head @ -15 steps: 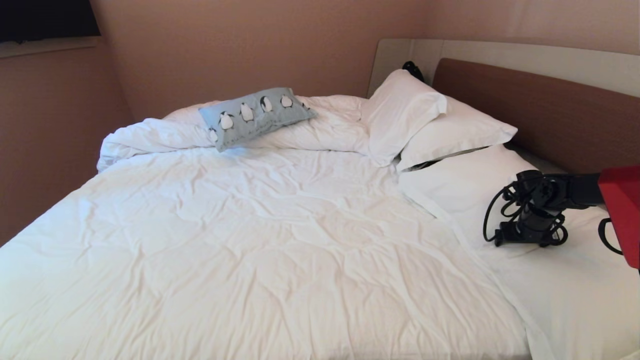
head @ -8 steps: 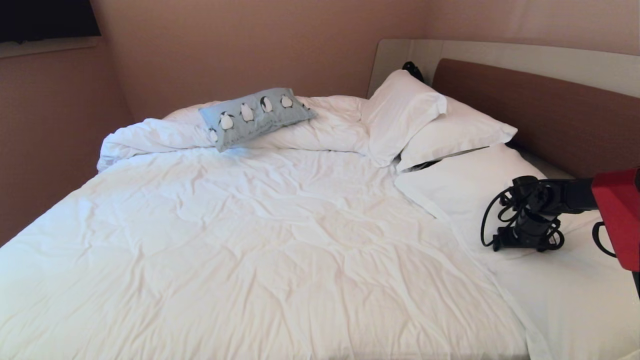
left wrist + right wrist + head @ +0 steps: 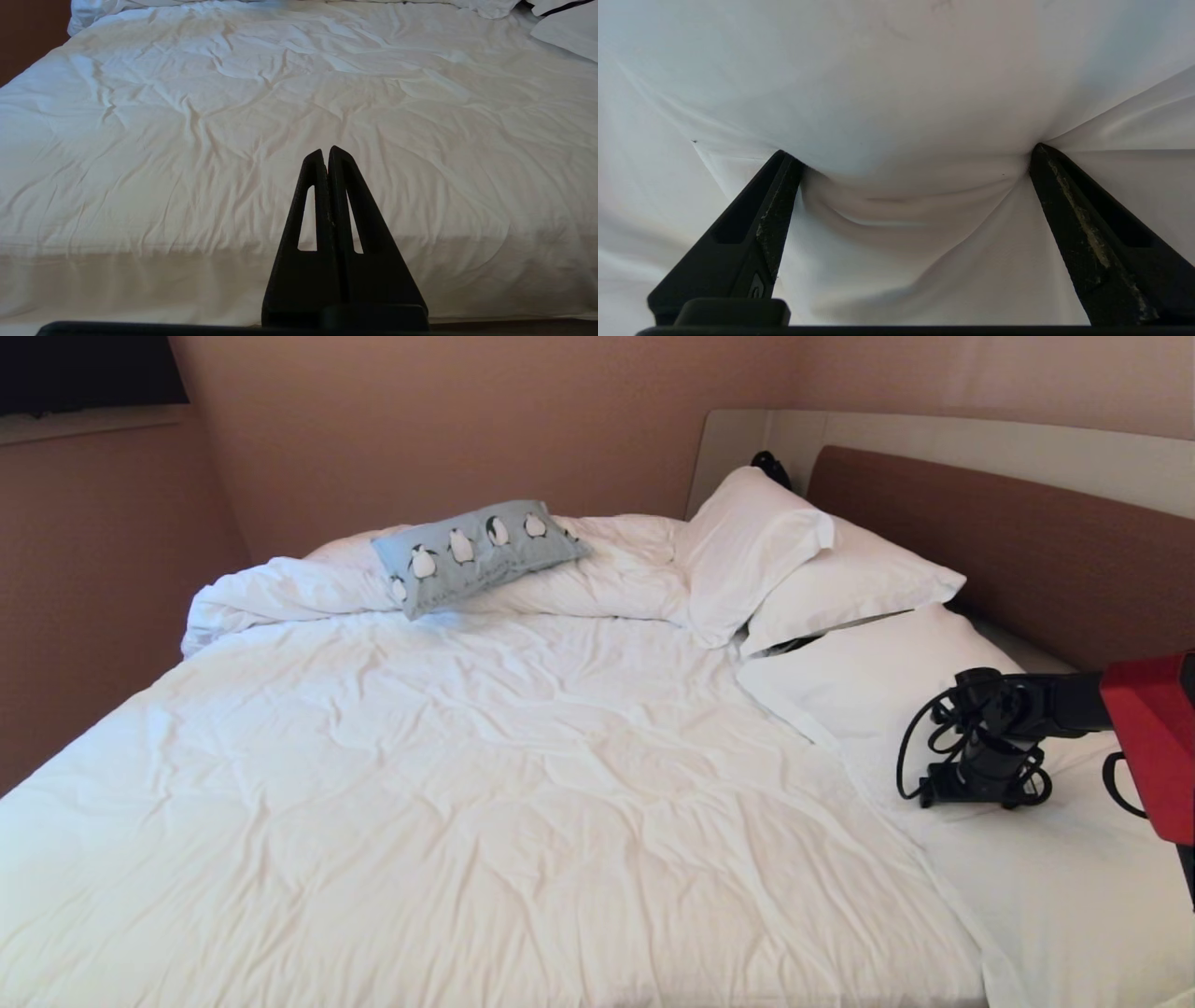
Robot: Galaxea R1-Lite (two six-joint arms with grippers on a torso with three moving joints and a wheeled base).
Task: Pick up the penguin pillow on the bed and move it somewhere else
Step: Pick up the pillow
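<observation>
Grey-blue penguin pillow (image 3: 478, 553) lies on the bunched duvet at the far side of the bed (image 3: 523, 784). I see my right gripper (image 3: 915, 163) spread wide, tips pressing white bedding near the headboard. Left gripper (image 3: 326, 156) is closed, empty.

No legible txt, labels, brand marks or nos. for you in any view. Small oblong grey-blue penguin pillow (image 3: 478, 553) carries a faint line of print under its penguin row, too small to read. Black plastic finger of right gripper (image 3: 756, 284) shows a moulded mark, unreadable.
</observation>
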